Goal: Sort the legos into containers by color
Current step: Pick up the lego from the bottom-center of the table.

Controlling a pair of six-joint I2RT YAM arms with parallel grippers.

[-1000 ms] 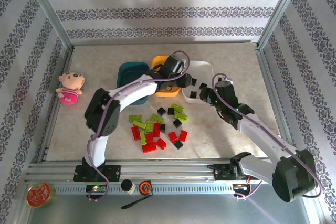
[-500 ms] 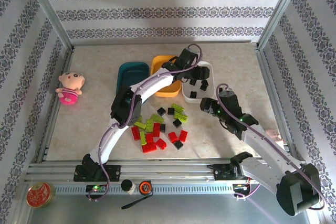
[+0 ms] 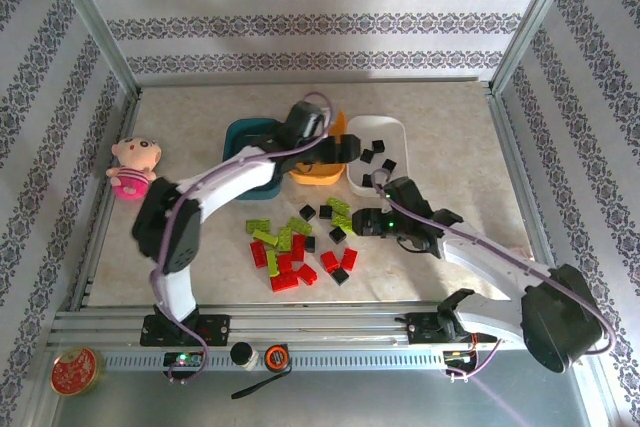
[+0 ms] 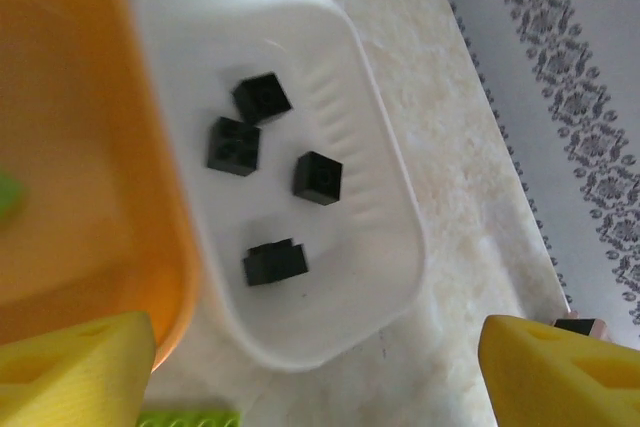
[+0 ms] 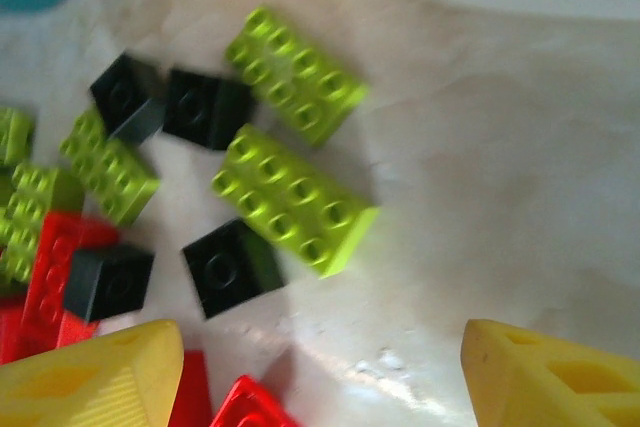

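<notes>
Red, lime-green and black legos lie in a loose pile at the table's middle. Behind them stand the dark teal tray, the orange-yellow tray and the white tray. Several black bricks lie in the white tray. My left gripper hangs open and empty over the gap between the orange and white trays, yellow fingertips wide apart. My right gripper is open just above the pile's right edge, near a black brick and a green brick.
A pink doll toy lies at the left of the table. A round red-gold tin sits outside the frame at the near left. Bare tabletop stretches right of the white tray and in front of the pile.
My left gripper swung out over the white tray, opened and let a black brick fall in, then drew back left. My right gripper moved left and down to the pile.
</notes>
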